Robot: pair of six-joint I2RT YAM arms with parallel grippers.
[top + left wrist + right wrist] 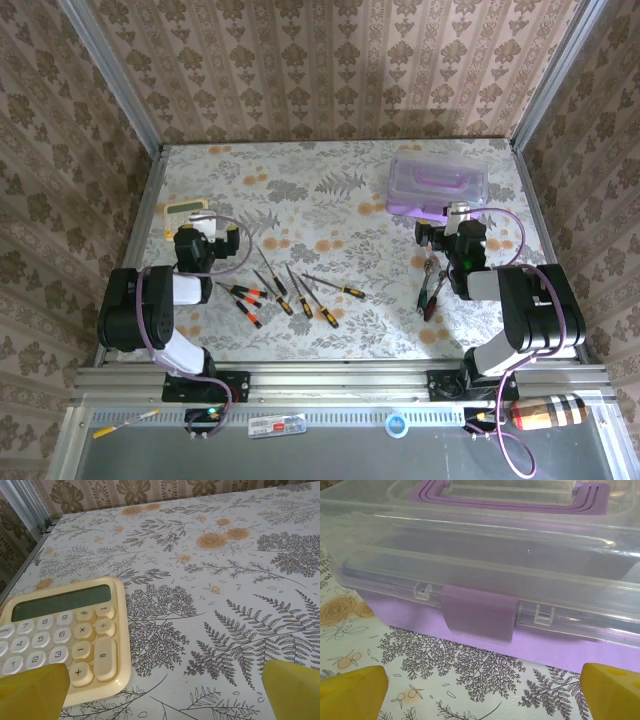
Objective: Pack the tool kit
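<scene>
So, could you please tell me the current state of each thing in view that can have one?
Purple box: lid shut, front latch down.
Screwdrivers: loose on the table, outside the box.
Pliers: lying on the table, unpacked.
Calculator: face up, display blank.
Left gripper: open, empty.
Right gripper: open, empty, facing the latch.

Table [330,200]: white cover printed with grey ferns and trees and orange blossoms. Walls [330,60]: damask wallpaper, brown motifs on lighter beige. Box [437,183]: translucent purple base, clear lid, purple handle; latch [479,611] opaque lilac. Screwdrivers [302,305]: black handles with orange bands. Pliers [431,295]: one dark teal handle, one red. Calculator [60,635]: pale yellow body, cream keys, grey-green display.
</scene>
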